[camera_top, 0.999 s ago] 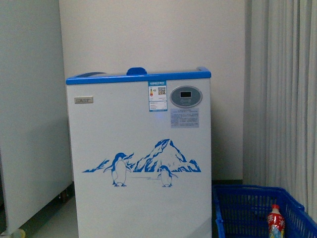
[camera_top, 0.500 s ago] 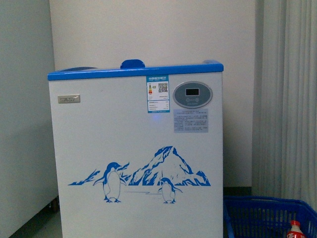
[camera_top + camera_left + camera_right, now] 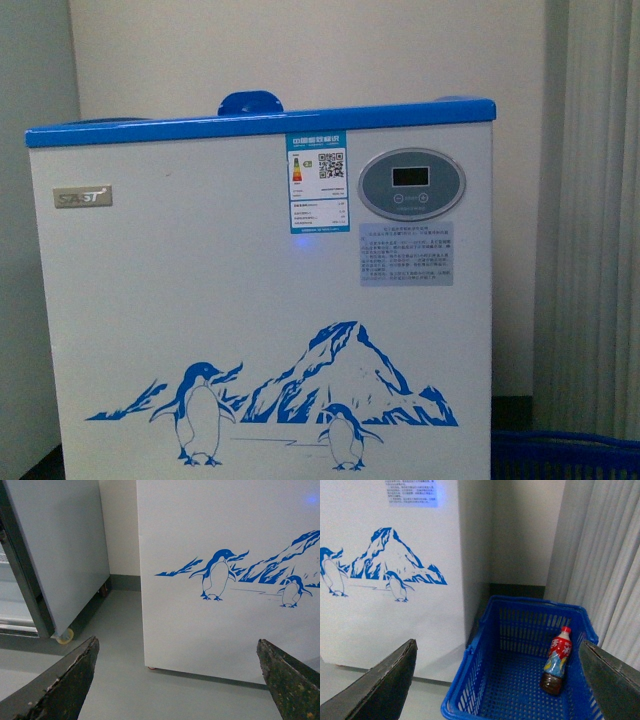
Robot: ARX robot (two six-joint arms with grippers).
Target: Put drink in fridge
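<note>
The fridge (image 3: 260,300) filled the front view, its blue rim (image 3: 260,125) running from 9 to 3 o'clock near the top, with a strip of bare floor (image 3: 115,620) between it and the grey cabinet (image 3: 60,545) at 9 o'clock and the blue basket (image 3: 560,450) just beside it at 5 o'clock, before the curtain (image 3: 600,200). The drink (image 3: 559,662) stood slightly tilted in that basket, apart from both grippers. The left gripper (image 3: 177,640) and right gripper (image 3: 497,644) each had jaws spread wide, holding nothing.
</note>
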